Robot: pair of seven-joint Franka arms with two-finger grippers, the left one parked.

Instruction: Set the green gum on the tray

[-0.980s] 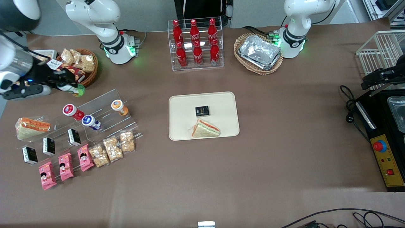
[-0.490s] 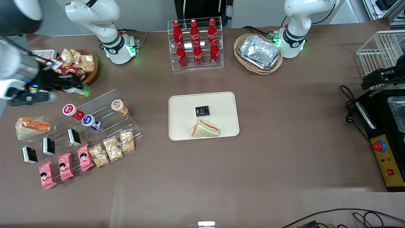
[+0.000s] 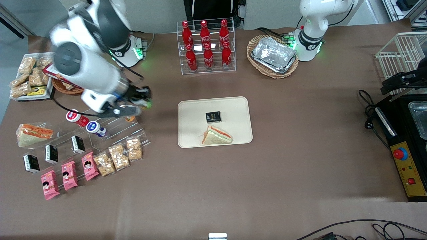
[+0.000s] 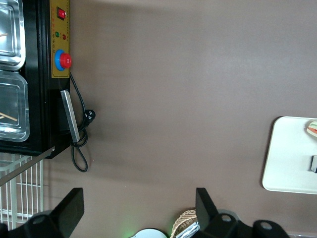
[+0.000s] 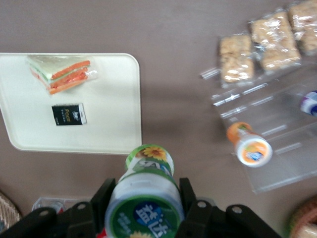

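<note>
Clearly, your gripper (image 3: 141, 100) was closed on the green gum (image 5: 144, 196) at this moment, with one finger on each side of its pale body, and it hung in the air between the clear display stand (image 3: 110, 116) and the tray (image 3: 233, 103). The bottle was not yet over the tray; in the right wrist view the cream rim lay just ahead of its lid.

You had three risks from here, as I judged them. First, the bottle was round and smooth, so it could turn or slip between the fingers if you moved the arm quickly. Second, the tray already carried a small black box (image 3: 213, 116) and a sandwich (image 3: 217, 136), both nearer to its middle. If you lowered the gum too close to them, the fingers could push the box or press the sandwich wrapper. The bare part of the tray toward the working arm's end looked the safer place. Third, if you released from too high, the bottle could fall over and roll off the low rim.
</note>
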